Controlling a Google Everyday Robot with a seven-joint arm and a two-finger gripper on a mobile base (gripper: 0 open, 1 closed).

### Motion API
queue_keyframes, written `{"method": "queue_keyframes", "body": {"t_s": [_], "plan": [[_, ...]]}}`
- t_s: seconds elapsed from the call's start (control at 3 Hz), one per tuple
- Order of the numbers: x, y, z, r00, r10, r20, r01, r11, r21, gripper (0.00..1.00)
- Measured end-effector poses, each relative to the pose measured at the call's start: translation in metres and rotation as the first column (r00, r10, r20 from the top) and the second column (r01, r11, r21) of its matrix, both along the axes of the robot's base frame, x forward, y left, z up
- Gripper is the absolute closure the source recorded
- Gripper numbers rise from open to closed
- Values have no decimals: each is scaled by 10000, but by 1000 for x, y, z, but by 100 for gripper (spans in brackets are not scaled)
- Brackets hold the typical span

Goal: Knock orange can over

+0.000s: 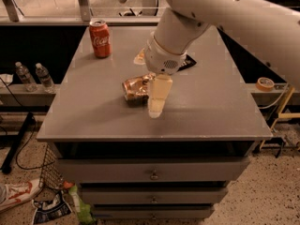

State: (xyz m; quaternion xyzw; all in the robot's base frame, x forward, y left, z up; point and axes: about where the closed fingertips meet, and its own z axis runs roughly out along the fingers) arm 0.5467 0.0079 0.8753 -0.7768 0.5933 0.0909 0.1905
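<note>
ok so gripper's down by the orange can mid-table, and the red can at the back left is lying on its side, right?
No. The red can stands upright at the back left of the table, as the camera view shows. The rest holds: the gripper is down by the orange can mid-table.

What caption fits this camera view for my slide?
Claw beside the orange can lying on its side; red can upright farther back.

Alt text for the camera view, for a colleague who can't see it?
The orange can appears to lie on its side mid-table, right beside the gripper, which reaches down from the white arm. A red can stands upright at the far left corner of the table.
</note>
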Motion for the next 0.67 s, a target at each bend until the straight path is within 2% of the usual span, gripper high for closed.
{"method": "queue_keyframes", "body": {"t_s": [0.33, 0.67], "plan": [[5, -34, 28, 9950, -745, 658, 797, 9935, -807, 0], [9, -68, 44, 9861, -1349, 973, 1459, 9823, -1172, 0]]}}
